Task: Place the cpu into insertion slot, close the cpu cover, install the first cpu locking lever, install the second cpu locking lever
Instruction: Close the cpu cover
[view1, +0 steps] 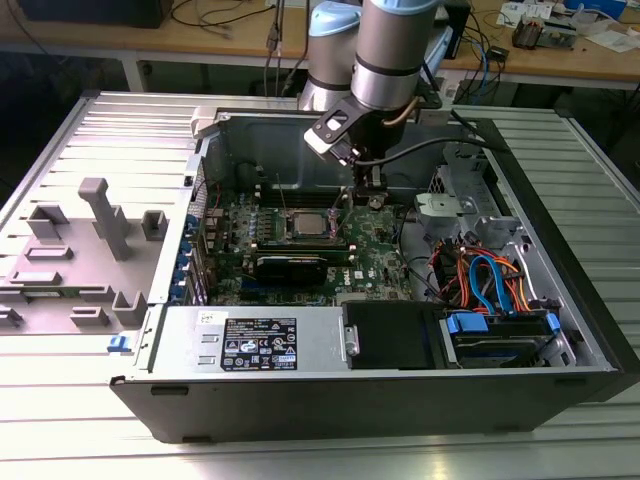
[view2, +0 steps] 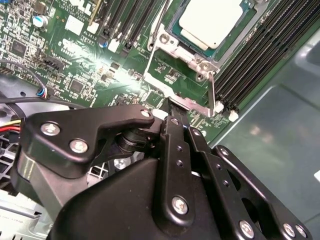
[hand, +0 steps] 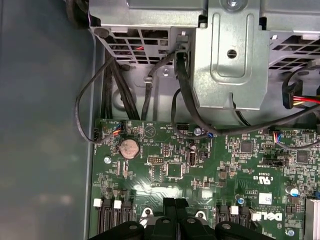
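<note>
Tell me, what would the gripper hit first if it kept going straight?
Most likely the near edge of the cpu cover, right ahead of the gripper in the second wrist view; depth is unclear, so possibly the green board beside it.

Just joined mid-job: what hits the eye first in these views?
An open computer case with the arm reaching in dominates the exterior view. The gripper hangs low over the green motherboard, just beside the silver cpu and the open cpu cover. Blue and orange cables stand out at the exterior view's right.
</note>
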